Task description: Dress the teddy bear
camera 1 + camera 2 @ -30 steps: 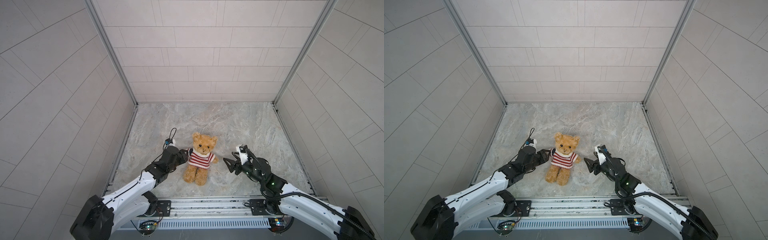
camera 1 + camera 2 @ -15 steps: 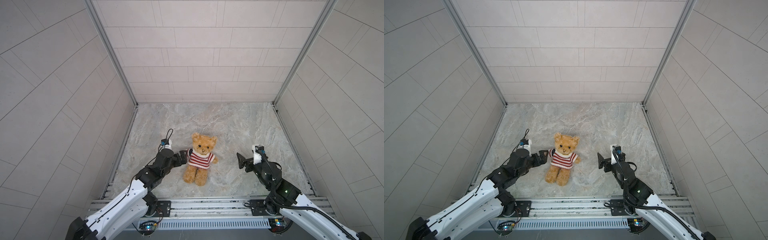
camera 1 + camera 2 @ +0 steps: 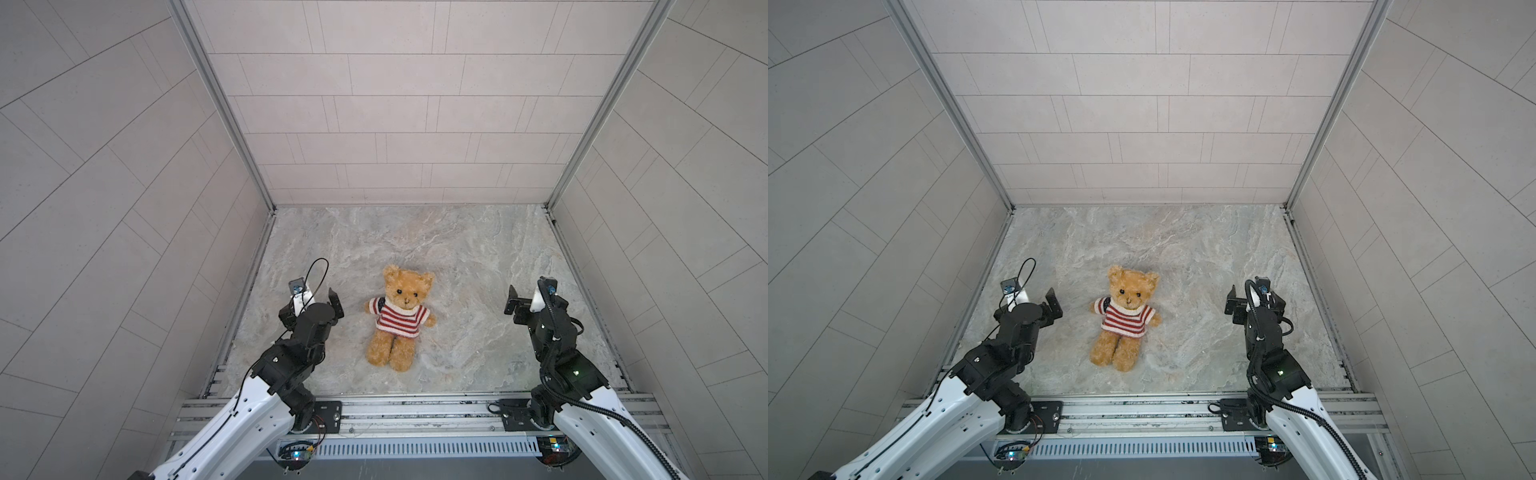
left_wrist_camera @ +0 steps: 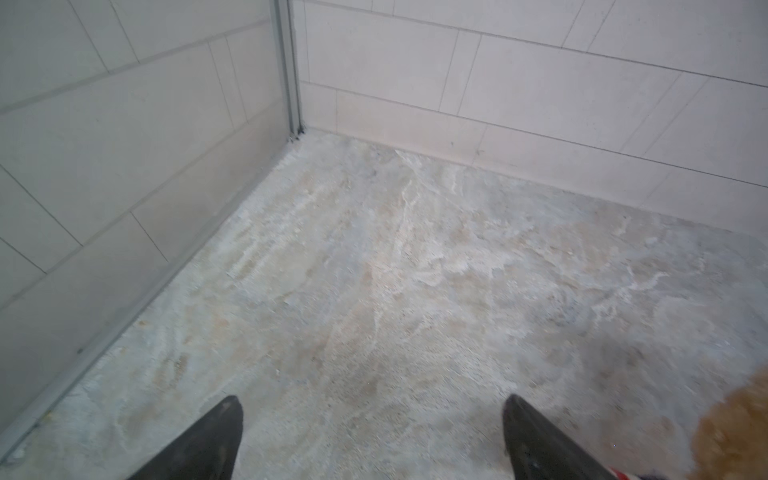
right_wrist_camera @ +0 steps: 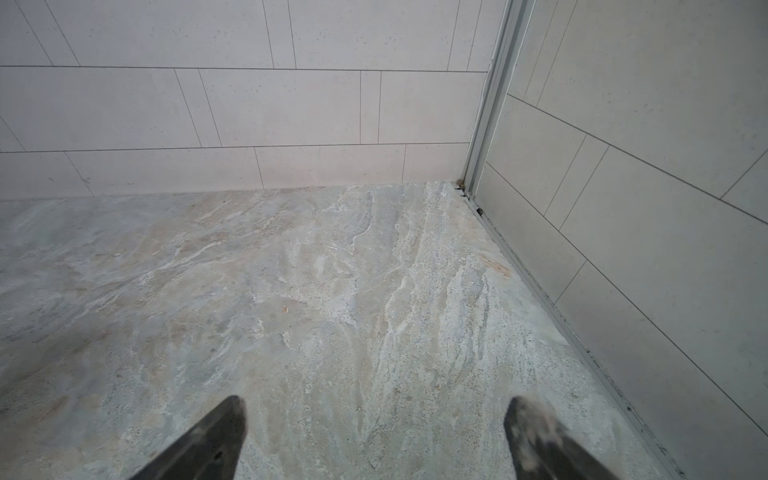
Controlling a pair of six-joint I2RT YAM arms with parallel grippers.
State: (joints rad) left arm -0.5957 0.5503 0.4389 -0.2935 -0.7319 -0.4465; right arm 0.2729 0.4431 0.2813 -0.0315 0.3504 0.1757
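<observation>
The teddy bear (image 3: 406,286) (image 3: 1131,291) lies on its back on the marbled floor, head toward the back wall. It wears a red-and-white striped sweater (image 3: 400,321) (image 3: 1123,319). My left gripper (image 3: 309,303) (image 3: 1027,305) hovers to the bear's left, open and empty, a short gap from its arm. In the left wrist view the gripper (image 4: 372,405) frames bare floor, with the bear's fur (image 4: 735,432) at the picture's edge. My right gripper (image 3: 536,299) (image 3: 1254,299) (image 5: 374,405) is open and empty, well to the bear's right.
Tiled walls enclose the floor (image 3: 415,241) on three sides, with metal corner posts (image 3: 224,108). An aluminium rail (image 3: 415,409) carrying both arm bases runs along the front edge. Each gripper is near its side wall.
Both grippers have drawn back from the bear toward their own sides and opened wide. The left one was at the bear's sleeve and is now clear of it.
</observation>
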